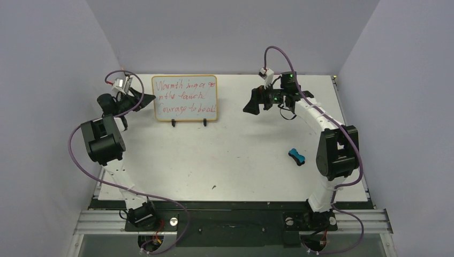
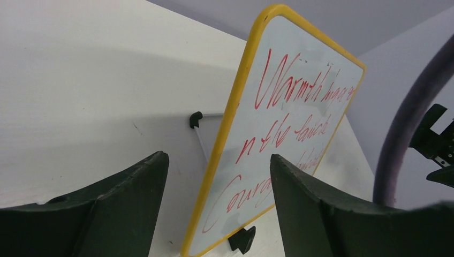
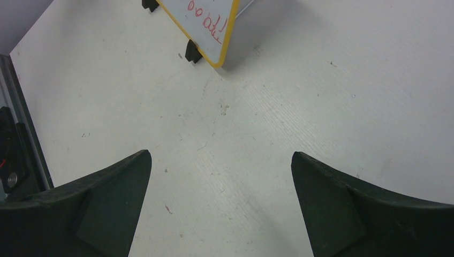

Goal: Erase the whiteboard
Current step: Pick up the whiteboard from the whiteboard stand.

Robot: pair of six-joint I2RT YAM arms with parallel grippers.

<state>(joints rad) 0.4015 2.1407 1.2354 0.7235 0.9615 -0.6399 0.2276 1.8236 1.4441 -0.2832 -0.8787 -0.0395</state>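
Whiteboard (image 1: 184,98), flat, rounded corners, yellow frame, red scrawl, leans on black wire stand (image 1: 205,123) back left on matte white surface (image 1: 230,171). Left pincer (image 1: 145,99) open, empty, at its left edge. Right pincer (image 1: 256,104) wide open, empty. Blue bone-shaped eraser (image 1: 296,156) near right.

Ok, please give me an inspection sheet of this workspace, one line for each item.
surface: white table, a few small marks.
job's things: whiteboard upright on a black stand, red writing not yet wiped.
clutter: blue eraser lies alone near the right arm; nothing else seen.
grippers: left gripper open, at the board's left edge; right gripper open, empty, right of the board.
cables: purple cables loop along both arms.
surroundings: plain grey walls; metal rail at the near edge.
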